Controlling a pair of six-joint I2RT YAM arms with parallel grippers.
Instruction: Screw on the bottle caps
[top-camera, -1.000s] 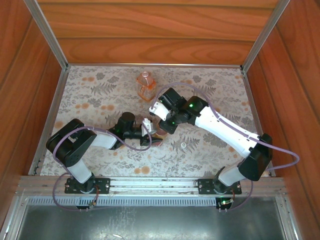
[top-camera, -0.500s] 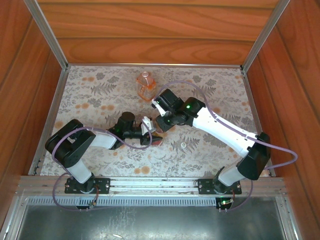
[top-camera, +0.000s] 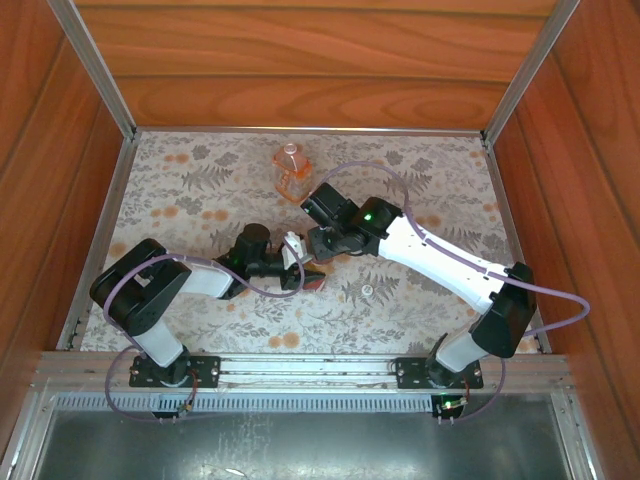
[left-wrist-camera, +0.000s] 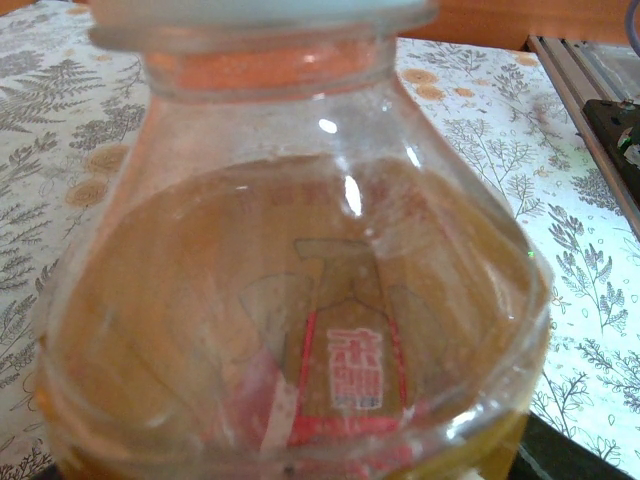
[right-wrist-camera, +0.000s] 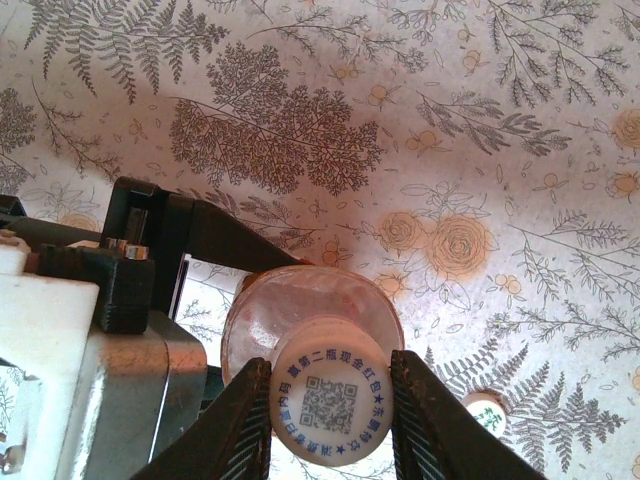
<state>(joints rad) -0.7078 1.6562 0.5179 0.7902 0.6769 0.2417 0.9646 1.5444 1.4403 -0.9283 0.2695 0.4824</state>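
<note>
one bottle (right-wrist-camera: 300, 305) mostly hidden beneath its cap (right-wrist-camera: 332, 400)

Fern-and-flower patterned surface (right-wrist-camera: 300, 130) spreads under and all round the right pincer (right-wrist-camera: 330, 385); wooden walls (top-camera: 300, 90) stand well beyond it, metal rails (top-camera: 300, 130) edging the surface.
</note>
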